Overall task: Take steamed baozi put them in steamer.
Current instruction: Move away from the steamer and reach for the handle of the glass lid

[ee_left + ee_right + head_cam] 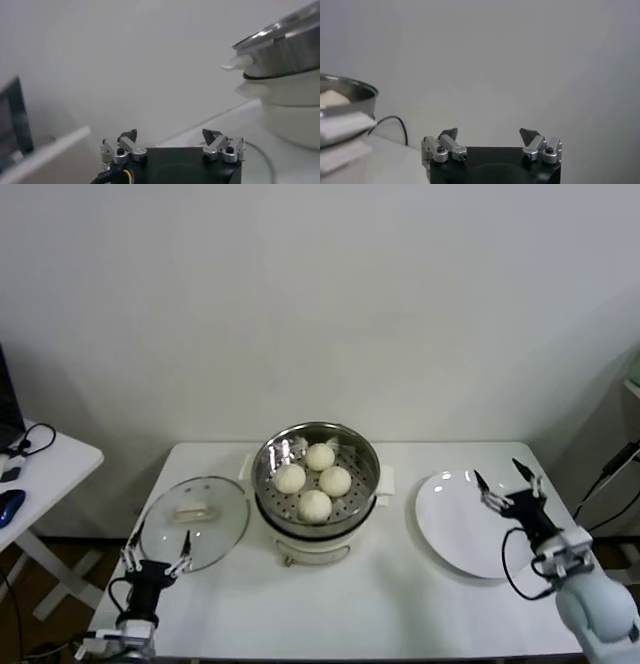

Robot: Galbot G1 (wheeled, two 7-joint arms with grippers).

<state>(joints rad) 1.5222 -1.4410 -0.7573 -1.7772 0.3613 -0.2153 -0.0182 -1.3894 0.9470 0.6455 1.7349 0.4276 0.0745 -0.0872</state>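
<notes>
Baozi (313,480), all four, sit in the steamer (316,484); left gripper (157,556) by the lid (195,522), right gripper (507,485) over the plate (455,524), both spread wide with nothing in them.

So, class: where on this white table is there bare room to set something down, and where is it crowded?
Bare table runs along the front edge, between the left claw and right claw, in front of the steamer. The plate is empty too. It is crowded at the middle and left: the steamer holds four baozi, with the glass lid close beside it.
</notes>
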